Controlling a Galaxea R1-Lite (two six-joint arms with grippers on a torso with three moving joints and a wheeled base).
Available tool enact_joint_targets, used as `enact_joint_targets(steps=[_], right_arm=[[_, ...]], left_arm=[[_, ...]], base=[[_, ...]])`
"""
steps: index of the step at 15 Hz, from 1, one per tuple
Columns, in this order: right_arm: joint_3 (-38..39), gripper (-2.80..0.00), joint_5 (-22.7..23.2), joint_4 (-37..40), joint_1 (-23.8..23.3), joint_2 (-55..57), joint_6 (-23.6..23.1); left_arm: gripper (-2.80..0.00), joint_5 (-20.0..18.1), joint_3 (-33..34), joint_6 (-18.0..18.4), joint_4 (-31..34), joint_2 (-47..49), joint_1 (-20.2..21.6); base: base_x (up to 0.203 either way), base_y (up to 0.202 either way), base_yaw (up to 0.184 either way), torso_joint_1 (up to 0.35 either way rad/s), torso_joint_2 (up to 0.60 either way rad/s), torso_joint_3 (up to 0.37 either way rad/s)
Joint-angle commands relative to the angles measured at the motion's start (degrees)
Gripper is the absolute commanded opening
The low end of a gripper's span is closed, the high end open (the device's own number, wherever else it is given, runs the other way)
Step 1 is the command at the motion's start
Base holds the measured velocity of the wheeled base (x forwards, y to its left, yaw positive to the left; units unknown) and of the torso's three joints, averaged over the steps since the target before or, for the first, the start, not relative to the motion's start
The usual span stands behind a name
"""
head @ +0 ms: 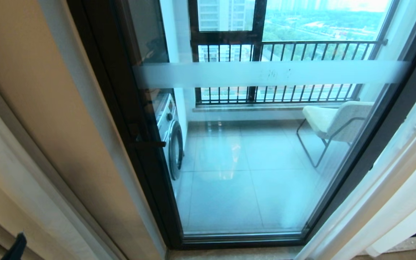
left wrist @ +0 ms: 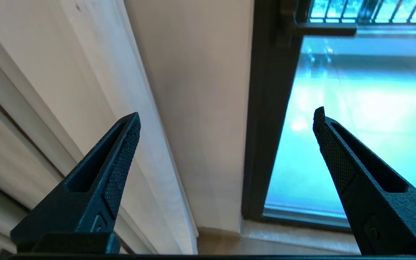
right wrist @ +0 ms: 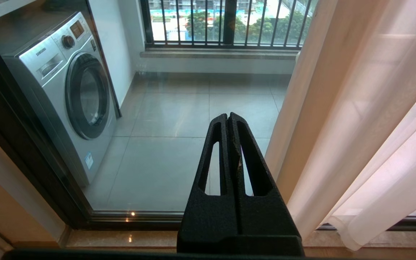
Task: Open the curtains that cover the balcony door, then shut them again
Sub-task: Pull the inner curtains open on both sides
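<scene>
The balcony door stands bare in the middle, a tall glass panel in a thin dark frame. A frosted white band runs across it, and a dark bar handle sticks out at its left edge.

The curtains are pulled away to both sides. On the right, the sheer white folds hang bunched just beside the door frame and reach down to the floor. On the left, more pale folds hang against the wall beside the frame.

Through the glass I see a silver washing machine at the left side of the balcony, a pale chair at the right side, and a black railing at the back.

The left gripper is low by the left curtain folds, with its two black fingers spread wide apart. Nothing is between them. One finger is in front of the fabric and the other is in front of the glass.

The right gripper points at the bottom of the glass, close to the right curtain. Its fingers are pressed together and hold nothing.
</scene>
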Motion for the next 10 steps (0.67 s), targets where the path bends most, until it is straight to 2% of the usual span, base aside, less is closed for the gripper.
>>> enact_joint_targets(steps=[1, 2, 4, 6, 8, 10], right_arm=[[0.0, -2.80, 0.0, -0.1, 0.0, 0.0, 0.0], [0.0, -2.80, 0.0, -0.1, 0.0, 0.0, 0.0], [0.0, -2.80, 0.0, -0.1, 0.0, 0.1, 0.0], [0.0, -2.80, 0.0, -0.1, 0.0, 0.1, 0.0], [0.0, -2.80, 0.0, -0.1, 0.0, 0.0, 0.0], [0.0, -2.80, 0.0, -0.1, 0.0, 0.0, 0.0]], left_arm=[[0.00, 1.5, 0.0, 0.2, 10.0, -8.3, -1.8], [0.00, 3.8, 0.1, 0.2, 12.2, -8.5, -2.1], [0.00, 3.8, 0.1, 0.1, 12.5, -8.4, -2.6], [0.00, 4.4, 0.1, 0.3, 12.3, -10.4, -5.0], [0.00, 3.9, 0.1, 0.7, 12.5, -16.2, -6.5], [0.00, 1.0, 0.0, 1.4, 14.3, -20.8, -6.9]], base=[[0.000, 0.000, 0.000, 0.000, 0.00, 0.000], [0.000, 0.000, 0.000, 0.000, 0.00, 0.000], [0.000, 0.000, 0.000, 0.000, 0.00, 0.000], [0.000, 0.000, 0.000, 0.000, 0.00, 0.000], [0.000, 0.000, 0.000, 0.000, 0.00, 0.000], [0.000, 0.000, 0.000, 0.000, 0.00, 0.000]])
